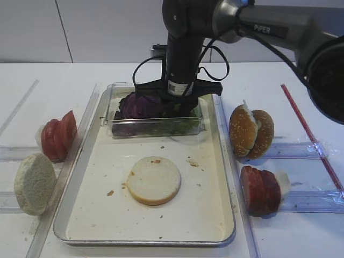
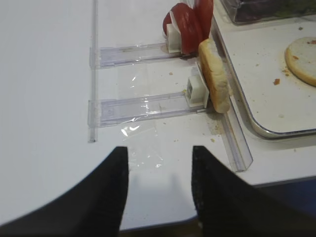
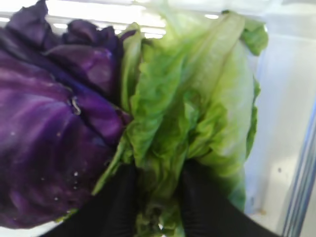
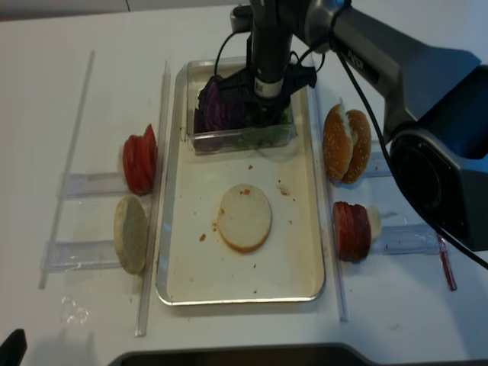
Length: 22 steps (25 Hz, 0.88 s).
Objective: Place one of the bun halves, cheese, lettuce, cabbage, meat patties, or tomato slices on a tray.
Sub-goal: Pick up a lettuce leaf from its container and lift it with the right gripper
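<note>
- Your right gripper [image 3: 157, 207] is down inside the clear plastic box [image 1: 156, 126] at the far end of the tray [image 1: 215, 215], so the step in hand is picking a leafy item.
- In the right wrist view its two dark fingers [image 3: 111, 207] sit on either side of the lower stalk of the lettuce [image 3: 192, 113], with green leaf pressed between them; I judge them clamped on it.
- The cabbage [image 3: 49, 133] lies tight against the lettuce on its left, touching it, and may drag along.
- One bun half [image 1: 153, 180] lies cut face up in the middle of the tray; the other bun halves and the tomato slices [image 1: 59, 135] stand in holders outside the rim.
- Your left gripper [image 2: 159, 182] hangs over bare table near the tray's left side, its fingers apart and empty.
- Next, you want a straight lift clear of the box wall, then a carry toward the open tray floor beside or onto the bun, checking the leaves hold.
</note>
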Each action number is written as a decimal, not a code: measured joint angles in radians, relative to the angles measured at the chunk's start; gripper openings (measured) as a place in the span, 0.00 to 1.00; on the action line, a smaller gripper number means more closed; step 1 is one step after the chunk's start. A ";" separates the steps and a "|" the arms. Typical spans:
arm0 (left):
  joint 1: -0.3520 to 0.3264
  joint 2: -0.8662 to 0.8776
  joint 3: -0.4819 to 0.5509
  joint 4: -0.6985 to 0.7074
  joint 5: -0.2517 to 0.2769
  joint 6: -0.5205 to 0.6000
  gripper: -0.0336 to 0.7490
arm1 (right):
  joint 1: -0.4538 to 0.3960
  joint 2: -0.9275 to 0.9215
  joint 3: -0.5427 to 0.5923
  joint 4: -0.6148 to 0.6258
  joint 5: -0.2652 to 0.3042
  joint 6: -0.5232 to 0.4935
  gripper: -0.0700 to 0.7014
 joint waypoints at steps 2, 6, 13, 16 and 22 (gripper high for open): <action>0.000 0.000 0.000 0.000 0.000 0.000 0.42 | 0.000 0.000 0.000 -0.004 0.000 0.000 0.31; 0.000 0.000 0.000 0.000 0.000 0.000 0.42 | 0.000 0.000 0.000 -0.020 0.000 0.000 0.23; 0.000 0.000 0.000 0.000 0.000 0.000 0.42 | 0.000 0.000 -0.037 -0.029 0.007 0.000 0.17; 0.000 0.000 0.000 0.000 0.000 0.000 0.42 | 0.000 -0.006 -0.053 -0.029 0.007 0.000 0.17; 0.000 0.000 0.000 0.000 0.000 0.000 0.42 | 0.000 -0.049 -0.056 -0.022 0.009 0.000 0.17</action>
